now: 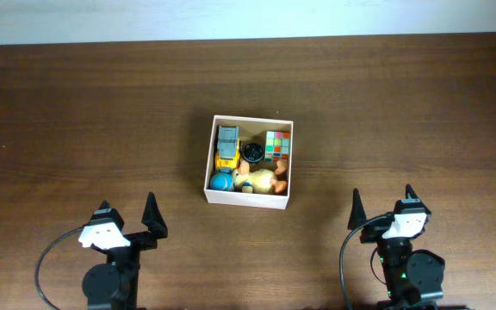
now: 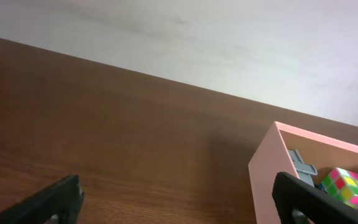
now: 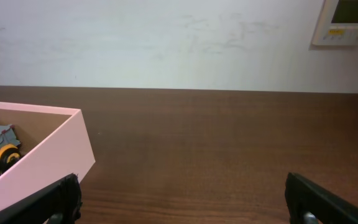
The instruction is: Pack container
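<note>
The container (image 1: 246, 197), a square, shallow, open-topped box with light pink outer walls and a tan cardboard inside, sits on the dark brown wooden counter (image 1: 76, 112), about mid-width and well ahead of both arms. Small toys lie packed close together in it:
- a yellow and grey toy truck (image 1: 227, 146) along the left side
- a multicoloured puzzle cube (image 1: 276, 145) in the far right corner
- a black round piece (image 1: 251, 152) between them
- a blue ball (image 1: 221, 182) in the near left corner
- a tan soft figure (image 1: 265, 180) by the near wall

The left tool (image 1: 127, 211) is near the counter's front edge, left of the container and well apart from it. Its two dark fingers are spread wide with nothing between them. The right tool (image 1: 383, 205) stands likewise on the right, spread and empty. The left wrist view shows the box's corner at its right edge with the cube inside. The right wrist view shows the box's wall at its left edge with the truck behind it.
</note>
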Controlling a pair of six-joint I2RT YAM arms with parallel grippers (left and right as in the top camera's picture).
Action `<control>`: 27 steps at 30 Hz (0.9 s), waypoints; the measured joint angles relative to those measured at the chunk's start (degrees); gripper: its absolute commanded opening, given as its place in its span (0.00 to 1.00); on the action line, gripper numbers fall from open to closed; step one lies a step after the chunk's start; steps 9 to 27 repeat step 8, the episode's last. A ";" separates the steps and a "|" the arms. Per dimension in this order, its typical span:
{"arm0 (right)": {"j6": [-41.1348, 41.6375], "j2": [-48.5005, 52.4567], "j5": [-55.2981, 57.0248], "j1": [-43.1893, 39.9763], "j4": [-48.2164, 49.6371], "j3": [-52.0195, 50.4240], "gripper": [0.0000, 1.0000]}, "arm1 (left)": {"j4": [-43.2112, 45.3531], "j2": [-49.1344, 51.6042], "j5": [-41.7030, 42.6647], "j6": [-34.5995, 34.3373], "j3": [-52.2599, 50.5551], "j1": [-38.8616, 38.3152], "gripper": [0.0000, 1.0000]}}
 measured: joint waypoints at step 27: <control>0.02 0.00 0.00 0.00 0.00 0.00 0.99 | 0.00 0.00 0.00 0.00 0.00 0.00 0.99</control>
